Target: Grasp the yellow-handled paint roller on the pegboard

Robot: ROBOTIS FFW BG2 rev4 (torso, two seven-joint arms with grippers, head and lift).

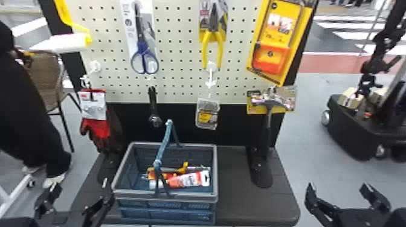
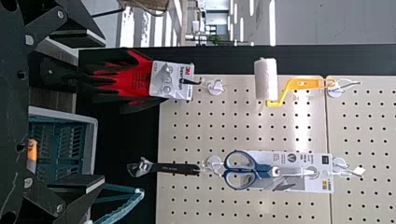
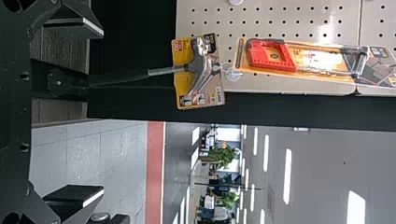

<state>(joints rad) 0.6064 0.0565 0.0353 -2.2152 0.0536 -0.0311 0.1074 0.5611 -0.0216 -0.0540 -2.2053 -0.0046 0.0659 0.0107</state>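
Left gripper (image 1: pixel 81 197) sits low by the table's (image 1: pixel 241 193) near left corner, fingers spread wide, nothing between them. Right gripper (image 1: pixel 336 193) hangs off the table's near right corner, over the floor, just as wide and just as empty.

And the roller (image 1: pixel 60 42)? Way up at the top left of the pegboard (image 1: pixel 178 78), well apart from both grippers. It hangs by its yellow handle (image 2: pixel 303 85), with the white sleeve (image 2: pixel 266 78) lying crosswise at the bottom and poking out past the board's left edge.

Below the roller, red gloves (image 1: pixel 93 117) dangle from a white hook (image 1: pixel 94 66) at the board's lower left. To the roller's right come blue-handled scissors (image 1: pixel 145 57) on their card, and a black wrench (image 1: pixel 153 105) hangs under them. Further right are yellow pliers (image 1: pixel 213 39), with a small bag (image 1: pixel 207 113) hanging beneath. Then a big yellow pack (image 1: pixel 275 39) holding an orange tool, tilted, at the top right. Under that pack is a hammer (image 1: pixel 269 104), head up on its card, handle pointing down to the table.

On the table, out in front of the board, stands a blue-grey basket (image 1: pixel 120 178) with its handle (image 1: pixel 164 145) raised. A white-and-red tube (image 1: pixel 188 180) lies inside among other small items. The left gripper is just beside the basket's near left corner.
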